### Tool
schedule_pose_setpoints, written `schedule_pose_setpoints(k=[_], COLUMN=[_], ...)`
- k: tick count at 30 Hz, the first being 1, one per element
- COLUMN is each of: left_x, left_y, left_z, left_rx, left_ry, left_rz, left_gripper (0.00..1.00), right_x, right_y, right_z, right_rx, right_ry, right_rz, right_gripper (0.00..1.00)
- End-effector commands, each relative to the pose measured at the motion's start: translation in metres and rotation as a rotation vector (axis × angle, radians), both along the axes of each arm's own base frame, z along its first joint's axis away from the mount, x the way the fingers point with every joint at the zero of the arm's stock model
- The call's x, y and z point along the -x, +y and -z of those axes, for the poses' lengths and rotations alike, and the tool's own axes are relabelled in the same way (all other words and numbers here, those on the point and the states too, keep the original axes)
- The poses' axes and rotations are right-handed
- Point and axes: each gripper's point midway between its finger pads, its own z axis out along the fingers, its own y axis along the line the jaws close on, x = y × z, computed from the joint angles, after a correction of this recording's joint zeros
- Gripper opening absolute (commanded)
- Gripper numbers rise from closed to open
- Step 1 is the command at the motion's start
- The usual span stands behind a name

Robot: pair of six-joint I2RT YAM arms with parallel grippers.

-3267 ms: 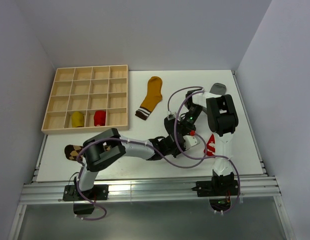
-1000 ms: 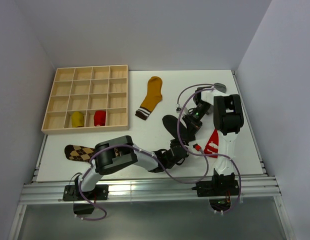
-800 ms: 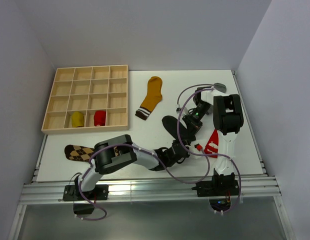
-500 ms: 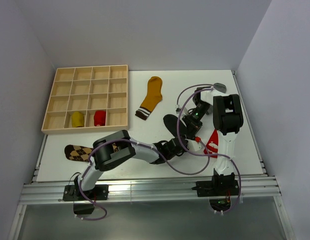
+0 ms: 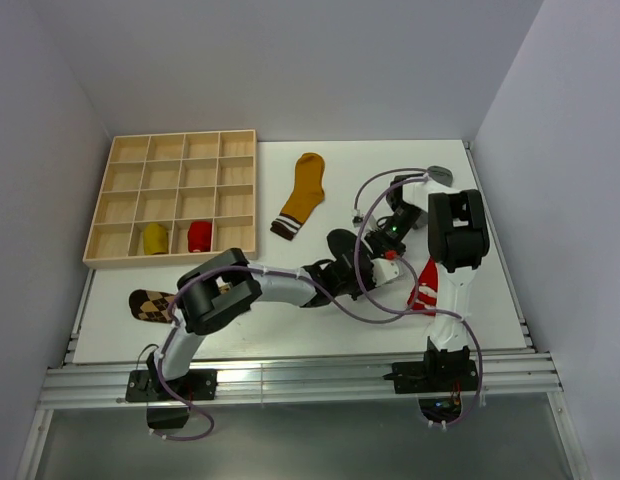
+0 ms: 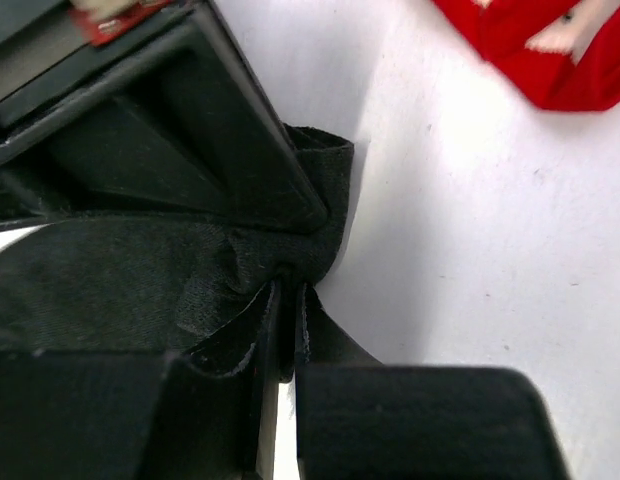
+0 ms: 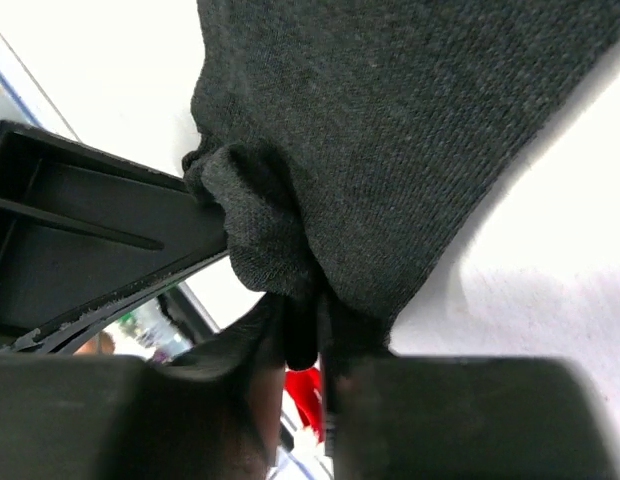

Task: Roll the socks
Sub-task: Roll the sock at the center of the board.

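Note:
A black sock lies mid-table, its near end bunched where both grippers meet. My left gripper is shut on that bunched fabric; the left wrist view shows the folds pinched at the jaws of the left gripper. My right gripper is shut on the same sock, with its tips buried in the fabric. A red printed sock lies flat to the right. A mustard sock, a grey sock and a brown argyle sock lie flat.
A wooden grid tray stands at the back left, with a rolled yellow bundle and a rolled red bundle in its front row. Cables loop over the table near the right arm. The red sock also shows in the left wrist view.
My left gripper has moved only a little and is still close to the right gripper. The black sock's near end is now drawn up and bunched. The right gripper has barely moved.

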Motion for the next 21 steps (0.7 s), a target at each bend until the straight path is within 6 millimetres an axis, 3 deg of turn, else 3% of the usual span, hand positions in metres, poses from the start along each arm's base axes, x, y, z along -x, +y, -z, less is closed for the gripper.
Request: schedule_pose_setpoints(k=[1,6,12,15,16,19,21], left_x=[0.057,0.072,0.096,0.099,0.095,0.097,0.102], left_y=[0.022,0.031,0.049,0.063,0.068,0.073,0.074], left_z=[0.048,0.034,0.034,0.032,0.033,0.036,0.034], left_rx=[-0.086,-0.007,0.005,0.019,0.019,0.008,0.008], left_ry=[0.385,0.527,0.781,0.868,0.892,1.013,1.105], left_rz=[0.079,0.055,0.045,0.008,-0.020,-0.049,-0.043], left_gripper=[0.00,0.00,0.00,0.00,0.00,0.00,0.00], right_x=[-0.023,-0.042,-0.061,-0.060,-0.062,-0.055,-0.047], right_y=[0.011,0.016,0.006,0.005,-0.006,-0.013,-0.015], right_z=[-0.008,-0.037,-0.071,-0.088,-0.091,-0.106,-0.102], right_rx=[-0.038,-0.119,-0.168,-0.206,-0.204,-0.208,-0.207], right_ry=[-0.177,-0.332,-0.490,-0.569,-0.594,-0.711,-0.761], right_rz=[0.016,0.091,0.212,0.223,0.255,0.227,0.191], right_gripper=[0.25,0.36,0.38,0.38,0.38,0.38,0.38])
